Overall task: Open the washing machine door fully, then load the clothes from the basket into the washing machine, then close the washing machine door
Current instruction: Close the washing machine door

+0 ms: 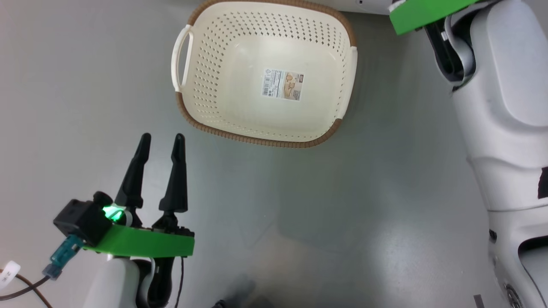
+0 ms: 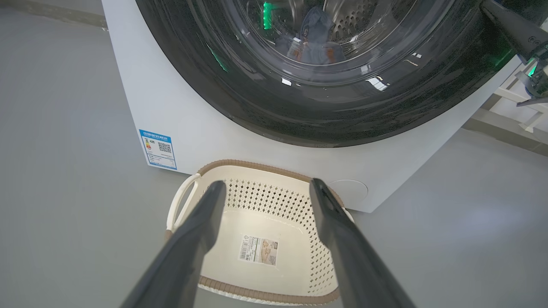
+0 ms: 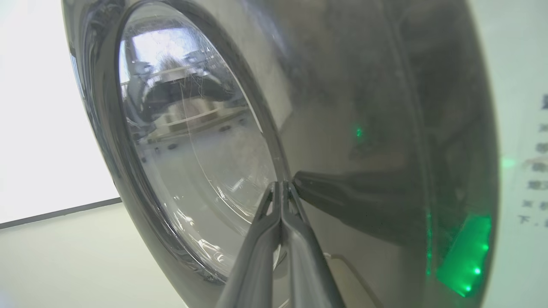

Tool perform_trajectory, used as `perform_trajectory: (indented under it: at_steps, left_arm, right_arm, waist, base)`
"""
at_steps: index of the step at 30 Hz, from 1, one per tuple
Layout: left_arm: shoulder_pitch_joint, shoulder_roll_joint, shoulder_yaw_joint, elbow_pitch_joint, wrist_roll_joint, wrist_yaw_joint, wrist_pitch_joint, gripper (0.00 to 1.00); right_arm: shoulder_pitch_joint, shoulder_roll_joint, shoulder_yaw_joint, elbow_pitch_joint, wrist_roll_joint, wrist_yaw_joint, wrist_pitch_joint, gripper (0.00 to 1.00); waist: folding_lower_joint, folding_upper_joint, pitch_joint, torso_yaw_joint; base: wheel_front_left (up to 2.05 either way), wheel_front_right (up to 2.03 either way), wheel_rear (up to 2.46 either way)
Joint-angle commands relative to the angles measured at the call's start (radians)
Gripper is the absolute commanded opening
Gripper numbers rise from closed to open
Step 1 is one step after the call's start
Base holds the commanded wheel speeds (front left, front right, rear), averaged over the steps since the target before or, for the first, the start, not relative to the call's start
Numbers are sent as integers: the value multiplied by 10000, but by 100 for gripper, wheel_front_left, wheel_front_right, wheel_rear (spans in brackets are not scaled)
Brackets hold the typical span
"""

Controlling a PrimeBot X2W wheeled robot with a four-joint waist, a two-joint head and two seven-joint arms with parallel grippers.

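Note:
The cream basket (image 1: 261,140) sits on the grey floor with only its paper label (image 1: 283,85) inside. My left gripper (image 1: 162,137) hangs open just short of its near rim, holding nothing. In the left wrist view the same gripper (image 2: 267,184) points over the basket (image 2: 274,201) at the washing machine (image 2: 205,128). The washing machine door (image 2: 299,115) lies against the white front. Behind its glass the bluish clothes (image 2: 317,42) lie in the drum. My right gripper (image 3: 281,184) is shut, its tips touching the door (image 3: 364,85) where the glass meets the black rim.
A blue sticker (image 2: 159,149) and a round flap (image 2: 349,190) mark the machine's lower front, right behind the basket. My pale right arm (image 1: 505,107) reaches up the right side of the head view. A cable (image 1: 25,286) trails from the left wrist.

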Motion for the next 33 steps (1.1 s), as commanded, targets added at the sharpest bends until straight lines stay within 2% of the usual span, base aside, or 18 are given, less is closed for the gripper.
perform_trajectory:
  at_steps: [1,8,25,26,27,28,29,33]
  left_arm:
    - [3,237,457,-142,131,-25,-80,100]
    - [153,237,716,-170,396,-28,-80,100]
    - [600,237,1504,-230,1278,-30,-80,100]
    - [662,237,1543,-258,1334,-30,-80,100]
    - [729,237,1587,-274,1378,-30,-80,100]
    - [790,237,1642,-292,1422,-30,-80,100]
    - [854,237,1707,-322,1449,-30,-80,100]
    - [1140,237,1921,-380,1538,-30,-80,100]
  right_arm:
    - [494,304,280,-321,310,-67,-33,0]
    - [1647,231,989,-722,819,-67,-44,0]
    - [4490,400,1210,-1582,1402,-67,-46,0]
    - [4642,418,1214,-1583,1431,-67,-46,11]
    - [4798,432,1205,-1588,1441,-67,-46,36]
    - [4950,448,1197,-1593,1453,-67,-46,93]
    - [5097,467,1175,-1611,1460,-67,-46,100]
    - [5716,541,995,-1754,1471,-67,-47,100]
  waist:
    - [0,0,-180,-129]
    - [0,0,-721,-496]
    - [0,0,-2330,-1885]
    - [0,0,-2429,-1958]
    - [0,0,-2528,-2029]
    - [0,0,-2624,-2098]
    - [0,0,-2722,-2164]
    - [0,0,-3127,-2402]
  base:
    - [0,0,0]
    - [0,0,0]
    - [0,0,0]
    - [0,0,0]
    - [0,0,0]
    - [0,0,0]
    - [0,0,0]
    - [0,0,0]
